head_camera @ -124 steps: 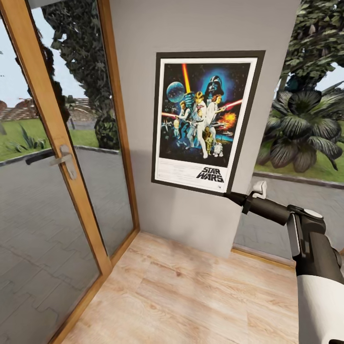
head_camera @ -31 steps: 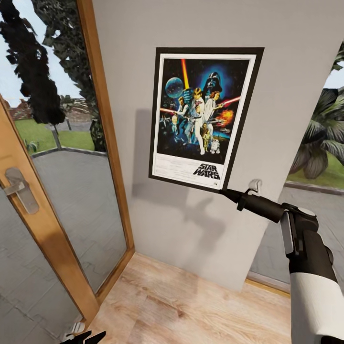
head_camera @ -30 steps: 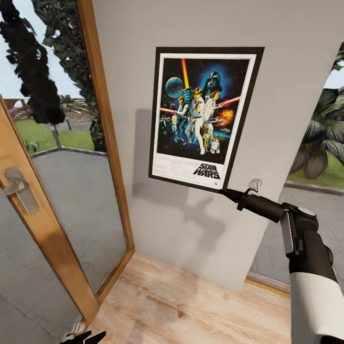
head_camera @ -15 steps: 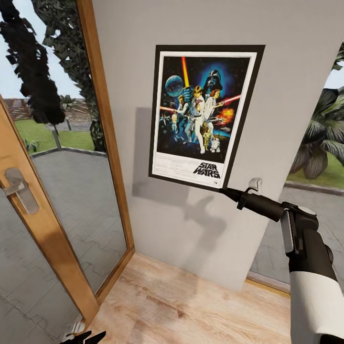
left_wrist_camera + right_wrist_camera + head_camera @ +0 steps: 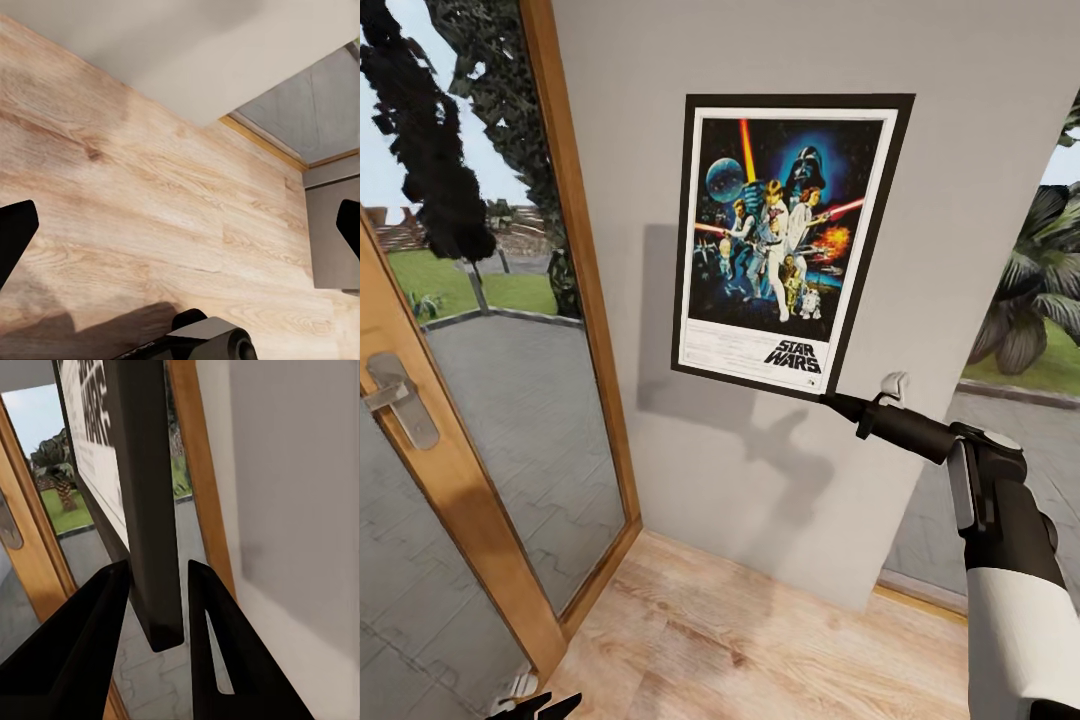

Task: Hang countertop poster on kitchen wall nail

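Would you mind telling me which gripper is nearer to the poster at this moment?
The right. The right gripper is shut on the poster at its lower right corner, held out in front of the wall, while the left gripper hangs open low over the wooden floor.

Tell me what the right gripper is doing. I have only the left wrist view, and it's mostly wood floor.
Observer: The right gripper is shut on the poster, pinching the frame's lower right corner between both fingers.
Operator: Give me the poster's position relative to the wall.
Observer: It stands upright in front of the grey wall, tilted slightly, beside a wood-framed glass door. I can't make out a nail.
Operator: Report the left gripper from the head view.
Observer: The left gripper hangs low at that picture's bottom edge, over the floor. Your view shows its fingers spread wide, holding nothing.
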Robot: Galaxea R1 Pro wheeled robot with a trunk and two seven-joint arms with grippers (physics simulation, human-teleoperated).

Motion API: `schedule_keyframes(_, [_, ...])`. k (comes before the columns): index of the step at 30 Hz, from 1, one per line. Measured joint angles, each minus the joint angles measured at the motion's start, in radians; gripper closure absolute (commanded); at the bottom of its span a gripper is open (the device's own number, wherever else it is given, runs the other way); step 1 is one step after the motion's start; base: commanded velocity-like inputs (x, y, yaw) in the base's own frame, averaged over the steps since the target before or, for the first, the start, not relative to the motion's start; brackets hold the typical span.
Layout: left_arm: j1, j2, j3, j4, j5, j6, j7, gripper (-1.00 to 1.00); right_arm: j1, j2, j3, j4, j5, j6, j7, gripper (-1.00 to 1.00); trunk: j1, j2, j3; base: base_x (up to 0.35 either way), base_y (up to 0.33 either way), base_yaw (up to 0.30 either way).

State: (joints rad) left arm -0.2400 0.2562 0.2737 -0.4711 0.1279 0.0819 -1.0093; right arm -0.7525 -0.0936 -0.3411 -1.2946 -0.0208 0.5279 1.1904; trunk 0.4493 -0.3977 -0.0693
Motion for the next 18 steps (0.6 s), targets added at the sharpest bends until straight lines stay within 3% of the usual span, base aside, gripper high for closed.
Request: schedule_keyframes(18, [0.0, 0.0, 0.001, 0.0, 0.0, 0.0, 0.0, -1.0, 0.0, -0.003, 0.001, 0.0, 0.0, -0.004, -0.001, 1.0, 0.0, 0.0, 0.0, 0.006, 0.0, 0.0])
